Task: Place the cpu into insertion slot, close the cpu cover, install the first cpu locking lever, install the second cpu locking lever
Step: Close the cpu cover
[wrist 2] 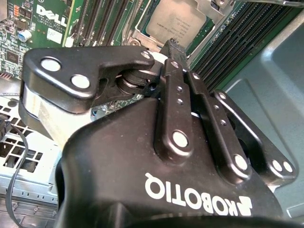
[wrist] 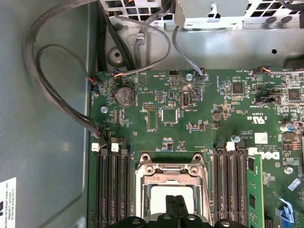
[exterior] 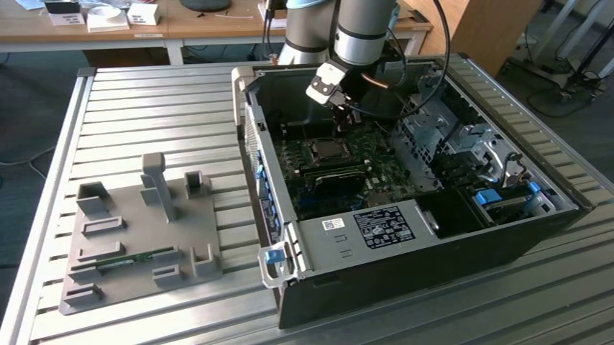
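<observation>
**Gripper** [exterior: 338, 118]: single arm, reaching down into the open computer case [exterior: 436, 237] on the slatted counter [exterior: 154, 100]. Jaws pressed together, fingertips [wrist: 171, 205] side by side, nothing held.

**Cpu** [wrist: 156, 199]: silvery square seated in the insertion slot [exterior: 326, 149] on the green motherboard [wrist: 190, 133]. It is square, so it has no long axis. In the exterior view it lies at about 6 o'clock of the jaws, close by.

**Cpu cover** [wrist: 172, 178]: appears folded flat, with its window framing the chip.

**Views:**
- The first wrist view shows the joined tips over the window, with memory slots [wrist: 111, 190] on either side.
- The second wrist view shows the folded finger links.
- The exterior view shows the arm's steep approach.
- I cannot tell whether the tips touch the chip.
</observation>
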Robot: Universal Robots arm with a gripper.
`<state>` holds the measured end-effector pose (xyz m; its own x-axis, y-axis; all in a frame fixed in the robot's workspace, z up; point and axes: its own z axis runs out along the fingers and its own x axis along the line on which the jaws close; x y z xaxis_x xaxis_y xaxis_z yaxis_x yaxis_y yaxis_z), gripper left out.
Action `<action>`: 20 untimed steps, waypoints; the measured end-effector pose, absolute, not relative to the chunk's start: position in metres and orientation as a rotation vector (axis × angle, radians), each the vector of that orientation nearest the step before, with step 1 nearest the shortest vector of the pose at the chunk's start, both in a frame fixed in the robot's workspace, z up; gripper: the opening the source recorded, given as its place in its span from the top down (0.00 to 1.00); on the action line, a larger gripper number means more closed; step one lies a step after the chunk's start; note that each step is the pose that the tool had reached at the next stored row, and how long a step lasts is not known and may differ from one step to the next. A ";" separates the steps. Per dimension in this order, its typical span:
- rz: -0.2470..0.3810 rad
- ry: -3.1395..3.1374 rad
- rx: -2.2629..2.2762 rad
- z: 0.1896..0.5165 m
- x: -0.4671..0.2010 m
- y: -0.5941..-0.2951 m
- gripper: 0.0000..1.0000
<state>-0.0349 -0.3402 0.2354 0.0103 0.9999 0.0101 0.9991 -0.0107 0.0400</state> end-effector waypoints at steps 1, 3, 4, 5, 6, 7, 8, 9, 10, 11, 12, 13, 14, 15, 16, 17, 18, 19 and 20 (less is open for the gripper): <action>0.055 2.195 2.217 0.235 -0.035 -0.340 0.89; 0.055 2.196 2.216 0.235 -0.035 -0.340 0.89; 0.055 2.197 2.215 0.235 -0.035 -0.340 0.89; 0.055 2.198 2.214 0.235 -0.035 -0.340 0.89; 0.055 2.198 2.214 0.235 -0.035 -0.340 0.89; 0.055 2.199 2.213 0.235 -0.035 -0.340 0.89; 0.055 2.199 2.213 0.235 -0.035 -0.340 0.89; 0.055 2.200 2.212 0.235 -0.035 -0.340 0.89; 0.055 2.202 2.210 0.235 -0.035 -0.340 0.89; 0.055 2.205 2.208 0.235 -0.035 -0.340 0.89; 0.055 2.209 2.203 0.235 -0.035 -0.340 0.89; 0.055 2.214 2.199 0.235 -0.035 -0.340 0.89; 0.056 2.219 2.194 0.235 -0.035 -0.340 0.89; 0.055 2.225 2.187 0.235 -0.035 -0.340 0.89; 0.056 2.233 2.180 0.235 -0.035 -0.340 0.89; 0.056 2.242 2.171 0.235 -0.035 -0.340 0.89; 0.056 2.251 2.161 0.235 -0.035 -0.340 0.89; 0.056 2.261 2.151 0.235 -0.035 -0.340 0.89; 0.056 2.269 2.143 0.235 -0.035 -0.340 0.89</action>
<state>-0.0349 -0.3402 0.2351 -0.0572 0.9983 0.0100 0.9976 0.0568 0.0400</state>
